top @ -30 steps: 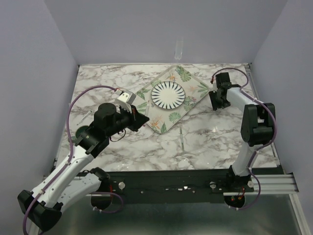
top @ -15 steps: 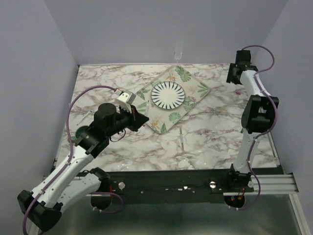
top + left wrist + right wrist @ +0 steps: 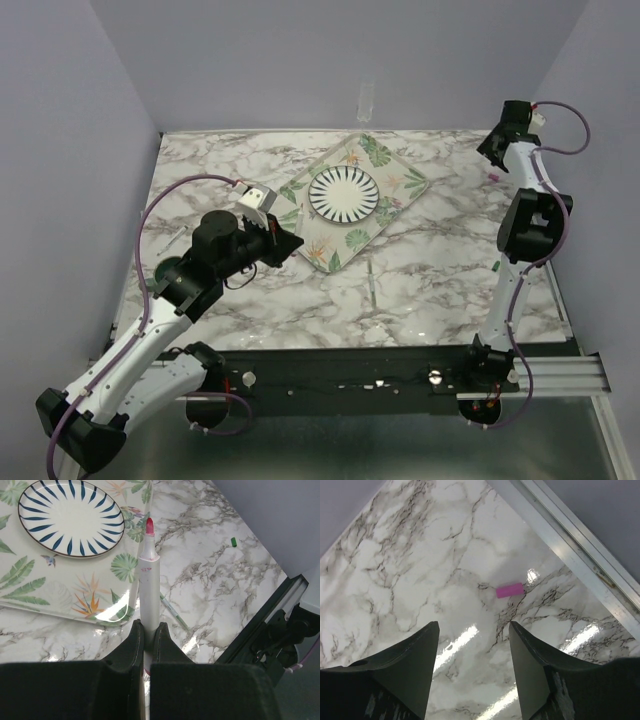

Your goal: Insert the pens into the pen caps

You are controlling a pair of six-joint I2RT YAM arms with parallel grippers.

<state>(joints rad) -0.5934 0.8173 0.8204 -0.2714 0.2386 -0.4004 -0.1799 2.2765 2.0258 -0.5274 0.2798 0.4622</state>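
My left gripper [image 3: 149, 627] is shut on a white pen [image 3: 149, 580] whose pink tip points out over the edge of the leaf-print tray [image 3: 30, 585]. In the top view that gripper [image 3: 290, 243] hovers at the tray's near-left corner. A pink cap [image 3: 510, 590] lies on the marble near the right rail. My right gripper [image 3: 473, 625] hangs open above the marble, the cap just beyond its right finger. From above, this gripper [image 3: 497, 142] is at the far right corner with the pink cap [image 3: 492, 178] beside it. A green pen [image 3: 372, 285] and a green cap [image 3: 497, 266] lie on the table.
A striped plate [image 3: 343, 194] sits on the tray [image 3: 400, 185] at the back centre. A strip of clear tape is stuck to the back wall. A metal rail [image 3: 580, 545] runs along the table's right edge, close to the pink cap.
The right arm has swung from beside the tray out to the far right corner, over the pink cap. The left arm and its pen have stayed put.
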